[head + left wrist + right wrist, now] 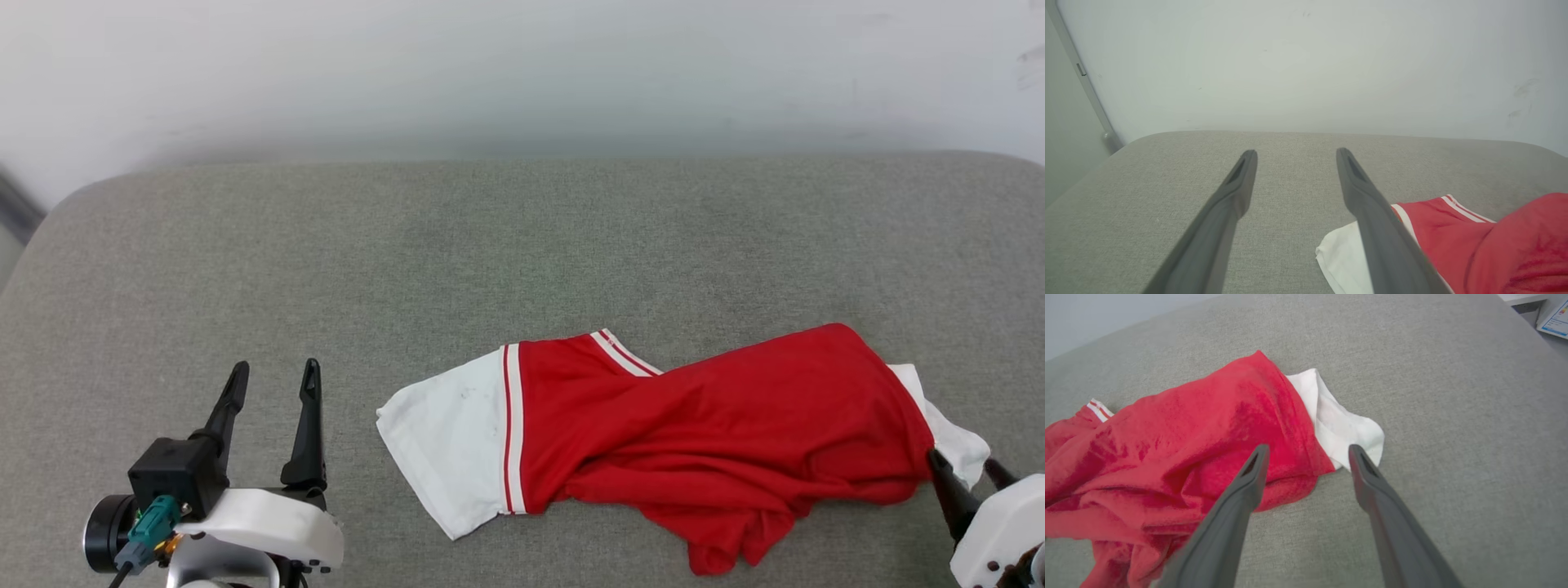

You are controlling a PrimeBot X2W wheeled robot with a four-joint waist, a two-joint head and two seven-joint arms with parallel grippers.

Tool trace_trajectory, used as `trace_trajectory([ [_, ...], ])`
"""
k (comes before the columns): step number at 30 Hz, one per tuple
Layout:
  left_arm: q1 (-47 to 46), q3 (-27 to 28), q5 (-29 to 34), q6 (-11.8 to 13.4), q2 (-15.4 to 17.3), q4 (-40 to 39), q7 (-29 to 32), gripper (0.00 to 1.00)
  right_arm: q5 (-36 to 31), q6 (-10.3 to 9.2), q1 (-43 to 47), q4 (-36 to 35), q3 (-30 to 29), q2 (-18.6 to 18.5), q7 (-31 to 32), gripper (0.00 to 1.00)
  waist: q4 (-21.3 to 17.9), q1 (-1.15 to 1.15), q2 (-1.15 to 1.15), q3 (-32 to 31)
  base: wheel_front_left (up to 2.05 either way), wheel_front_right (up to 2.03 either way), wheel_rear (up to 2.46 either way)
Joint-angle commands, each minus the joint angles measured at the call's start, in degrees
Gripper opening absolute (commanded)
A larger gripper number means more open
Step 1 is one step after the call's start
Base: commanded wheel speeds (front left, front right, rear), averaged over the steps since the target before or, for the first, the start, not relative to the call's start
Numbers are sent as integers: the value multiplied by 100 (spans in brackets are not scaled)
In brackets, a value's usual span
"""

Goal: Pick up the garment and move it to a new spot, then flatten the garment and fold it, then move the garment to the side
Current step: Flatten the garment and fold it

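**Nothing folded yet: the garment (702, 433) lies loose and crumpled**

The garment rests on the grey padded surface (522, 245), and no gripper holds it. The right gripper (963, 461) has its two fingers spread apart with nothing between them. The red body and one white sleeve (1347, 424) lie just ahead of its fingertips, and the left finger crosses over the red edge in that gripper's own view. The left gripper (276, 366) is also released and empty. The other white sleeve (445, 433) lies near it on its right side, apart from its fingers.

I judge that the task is at an early stage. The garment is bunched, with red folds lying over one another and a corner hanging toward the robot, so flattening, folding and the move to the side are all left. I cannot tell from these pictures whether this spot is already the new one.

The head view gives the whole garment and both grippers together. The right wrist view adds the creases of the sleeve under the red cloth and a printed sheet (1553, 320) beyond the far right of the surface. The left wrist view shows the pale wall (1306, 61) ahead of the fingers, with bare surface between them.
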Motion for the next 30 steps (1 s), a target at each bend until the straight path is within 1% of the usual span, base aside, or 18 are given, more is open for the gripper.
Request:
trace_trajectory([
  [1, 72, -4, -10, 25, 29, -31, 16, 100, -4, -2, 85, -208, 51, -41, 400, 100, -3, 0, 0, -6, 0, 0, 0],
  [5, 20, -25, -3, 33, 28, -94, 32, 100, 37, -2, 80, -655, 136, -32, 1548, 100, 36, 0, 0, 83, 0, 0, 0],
  [7, -43, -44, 6, 21, 9, -116, 30, 100, 35, -2, -38, -719, 190, 4, 1996, 100, 80, 0, 0, 168, 0, 0, 0],
  [9, -105, -59, 6, -5, -9, -115, 19, 100, 11, -2, -201, -724, 258, -4, 2255, 100, 136, 0, 0, 274, 0, 0, 0],
  [13, -207, -93, -17, -57, -52, -65, -28, 100, -11, -2, -462, -378, 308, -12, 2566, 100, 266, 0, 0, 488, 0, 0, 0],
  [15, -274, -102, -31, -81, -70, -18, -43, 100, -15, -2, -590, -164, 337, -29, 2606, 100, 337, 0, 0, 582, 0, 0, 0],
  [18, -333, -98, -44, -128, -101, 70, -87, 100, 55, -2, -669, 216, 352, 42, 2714, 100, 412, 0, 0, 685, 0, 0, 0],
  [22, -391, -77, -76, -168, -123, 186, -138, 100, 193, 0, -672, 677, 585, 134, 2876, 100, 436, 0, 0, 725, 0, 0, 0],
  [23, -385, -68, -79, -168, -123, 210, -142, 100, 249, 8, -685, 751, 650, 165, 2897, 69, 422, 0, 0, 721, 0, 0, 0],
  [24, -376, -59, -82, -161, -119, 227, -155, 100, 286, 8, -710, 777, 714, 160, 2876, 30, 402, 0, 0, 709, 0, 0, 0],
  [25, -368, -52, -86, -157, -115, 248, -165, 100, 310, 8, -750, 766, 768, 141, 2829, 0, 377, 0, 0, 689, 0, 0, 0],
  [28, -359, -65, -63, -138, -99, 255, -156, 100, 363, 7, -884, 512, 898, -2, 2649, 0, 281, 0, 0, 597, 0, 0, 0],
  [29, -306, -77, -46, -114, -62, 226, -108, 100, 394, -3, -957, 34, 1049, -174, 2492, 0, 167, 0, 0, 483, 0, 0, 0],
  [30, -290, -83, -42, -106, -55, 210, -104, 100, 396, -2, -942, -140, 1115, -199, 2462, 0, 131, 0, 0, 444, 0, 0, 0],
])
